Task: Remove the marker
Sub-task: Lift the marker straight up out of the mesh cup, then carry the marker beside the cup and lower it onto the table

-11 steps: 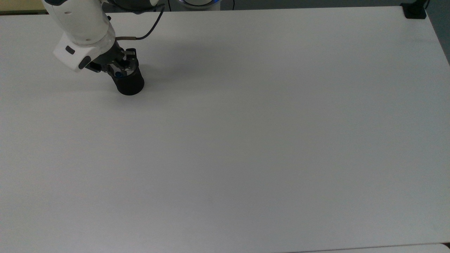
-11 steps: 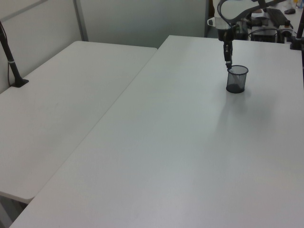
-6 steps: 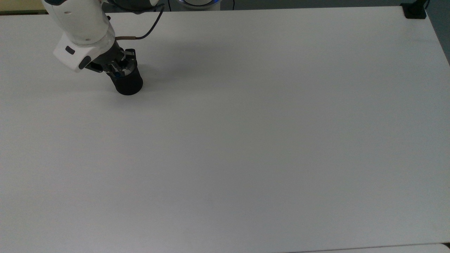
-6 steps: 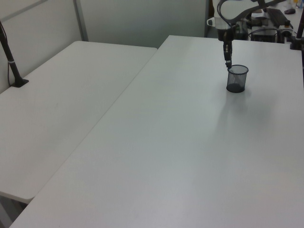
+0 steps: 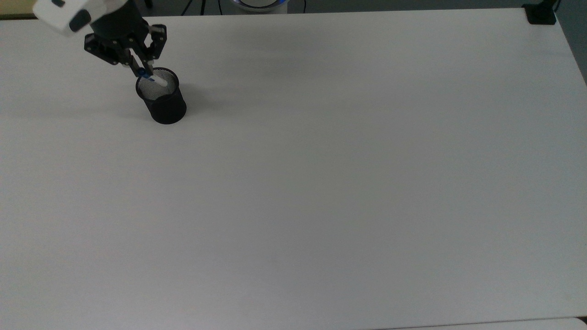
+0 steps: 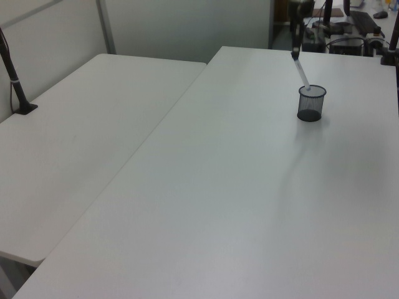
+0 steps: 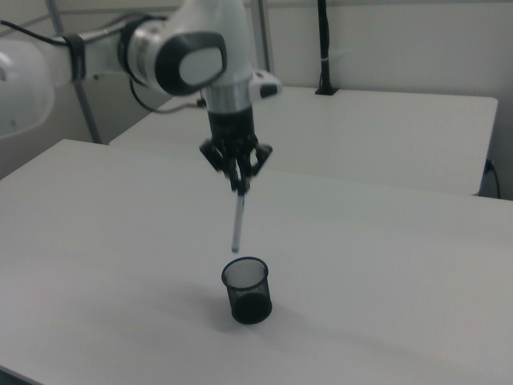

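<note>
The marker [image 7: 237,223] hangs nearly upright in the air, its long axis running from the gripper [image 7: 240,186] down toward the black mesh cup [image 7: 248,290]. In the right view its lower tip sits just above the cup's rim, apparently clear of it (the left view shows the barrel slanting down to the rim, so whether the tip has fully left the mouth cannot be settled). The gripper's two fingers are pinched on the marker's upper end, directly above the cup. The coming move turns on that vertical stack: the marker lies straight below the tool and straight above the cup, so a sideways carry is probably safe only once the tip is surely over the rim. The cup stands upright on the white table [image 5: 348,183], near the far left corner in the top view.

A second ago the gripper was low at the cup's mouth, with the marker inside; since then the arm has risen and drawn the marker up, while the cup has kept its place.
</note>
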